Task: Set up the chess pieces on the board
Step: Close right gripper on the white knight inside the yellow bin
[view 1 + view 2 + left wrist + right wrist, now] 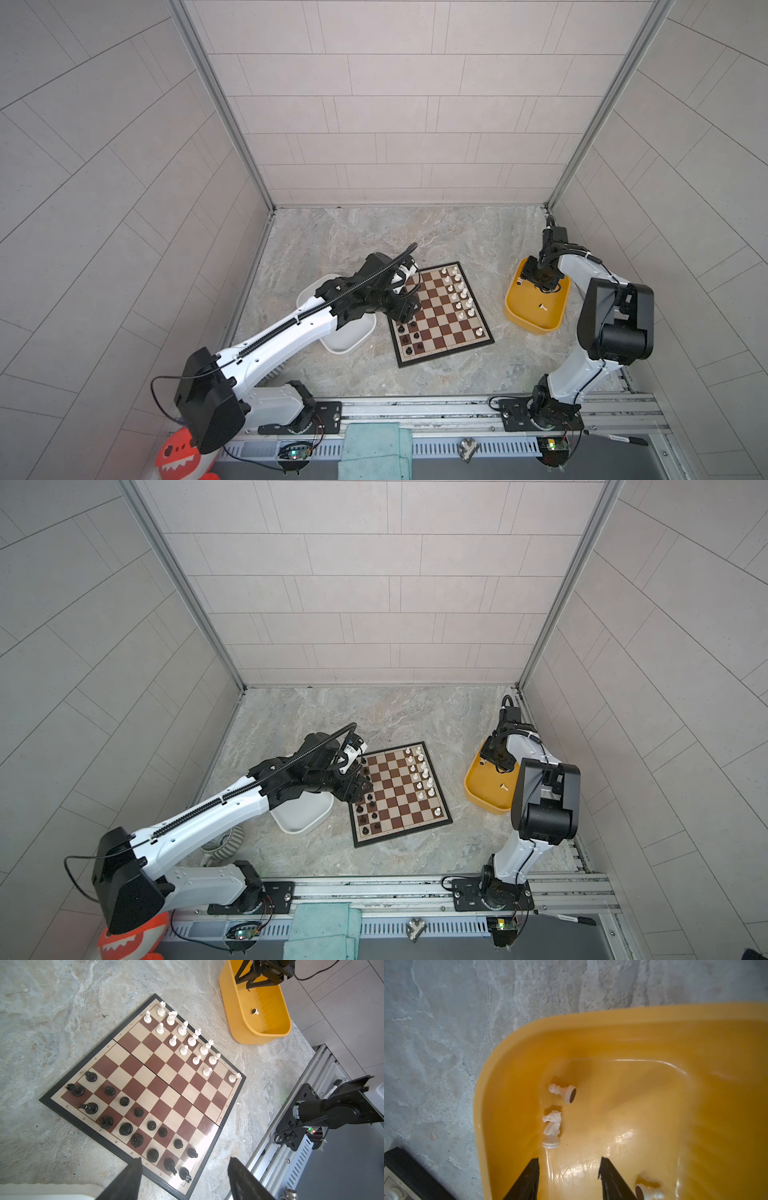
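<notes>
Marble desk (436, 1043), yellow tub (591, 1016): white knight (552, 1126), perhaps lying; judged light, slick; pinch body; right jaws, left jaws parted, empty.

Left wrist view, board (158, 1103): letters on cream margin beside black pieces (125, 1128), reading h, g, f, e, d, c, b. Next margin round: digits 7, 6, 5, 4, then 3 and 2, smaller. Far margin: a 4, rest too faint. Top views: print too small to read. Right wrist view: corner mark blurred.
</notes>
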